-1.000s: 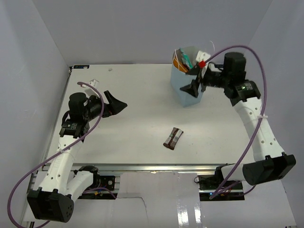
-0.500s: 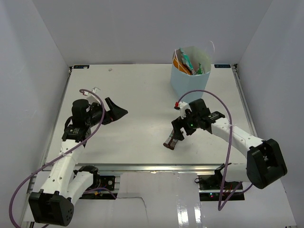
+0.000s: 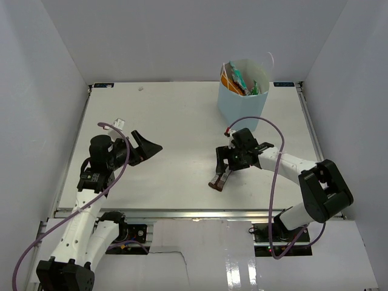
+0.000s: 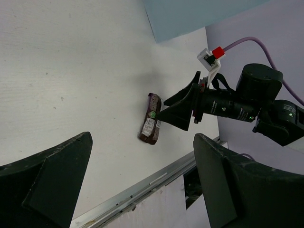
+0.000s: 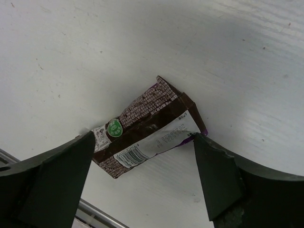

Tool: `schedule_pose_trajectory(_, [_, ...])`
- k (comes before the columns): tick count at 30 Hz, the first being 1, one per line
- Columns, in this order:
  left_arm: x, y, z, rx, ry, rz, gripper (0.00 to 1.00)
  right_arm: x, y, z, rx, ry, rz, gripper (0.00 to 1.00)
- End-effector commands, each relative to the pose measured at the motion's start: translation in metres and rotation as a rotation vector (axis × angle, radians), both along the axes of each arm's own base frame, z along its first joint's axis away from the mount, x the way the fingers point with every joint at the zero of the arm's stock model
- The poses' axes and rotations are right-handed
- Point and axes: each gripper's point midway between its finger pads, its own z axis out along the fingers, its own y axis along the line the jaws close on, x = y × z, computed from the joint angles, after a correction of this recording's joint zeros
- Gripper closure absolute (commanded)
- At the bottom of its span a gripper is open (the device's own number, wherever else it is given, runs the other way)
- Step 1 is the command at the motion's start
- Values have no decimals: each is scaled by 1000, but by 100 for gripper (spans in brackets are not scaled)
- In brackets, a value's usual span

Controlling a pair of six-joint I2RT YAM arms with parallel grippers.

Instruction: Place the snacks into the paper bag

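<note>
Crinkled rectangular dark brown bar (image 5: 148, 127) flat within spread right tool (image 5: 143, 141).

My right gripper (image 3: 222, 169) sits low over the bar (image 3: 217, 181), jaws spread, just on the near side of the bag (image 3: 241, 112). Snacks (image 3: 238, 81) poke out of the bag. My left gripper (image 3: 149, 144) hangs well left of the bag.

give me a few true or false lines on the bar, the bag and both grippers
1. The dark brown bar lies flat on the table. True.
2. The right gripper is shut on the bar. False: its jaws are open, one finger on each side of the bar, which lies on the table.
3. The paper bag stands upright with packets inside. True.
4. The left gripper holds a packet. False: it is open and empty, over the table's left side.
</note>
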Motion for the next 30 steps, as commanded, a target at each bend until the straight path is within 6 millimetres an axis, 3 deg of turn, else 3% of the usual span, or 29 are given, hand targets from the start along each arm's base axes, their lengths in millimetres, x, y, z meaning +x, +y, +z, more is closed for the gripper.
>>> schedule_pose_trajectory(1, [-5,1,-2,-17,22,20,2,4,20,4,68,9,3,14])
schedule_pose_trajectory(9, [-10,5,4,-9,-8,39,2,1,34,-12,26,92,49,32])
schedule_pose_trajectory(11, [-11,4,2,-9,-3,32,2,0,42,-15,24,95,76,42])
schedule_pose_trajectory(19, [-10,4,4,7,-10,27,2,13,71,-2,-17,-44,245,69])
schedule_pose_trajectory(20, [-9,5,5,11,-16,28,2,23,79,10,0,-118,348,81])
schedule_pose_trajectory(21, [-9,5,5,11,-16,29,2,24,80,11,3,-123,349,82])
schedule_pose_trajectory(22, [-9,5,6,14,-24,28,2,27,83,19,14,-157,385,88])
schedule_pose_trajectory(23, [-8,6,6,18,-30,29,2,33,91,35,49,-220,483,92])
schedule_pose_trajectory(25, [-5,6,9,20,-48,34,2,35,98,56,95,-290,582,92])
schedule_pose_trajectory(26, [-5,6,11,20,-61,34,2,32,107,78,170,-354,724,92])
schedule_pose_trajectory(28, [-4,7,12,22,-69,36,2,20,109,101,220,-385,851,92])
schedule_pose_trajectory(30, [-3,7,14,23,-82,38,2,20,118,139,276,-494,966,92])
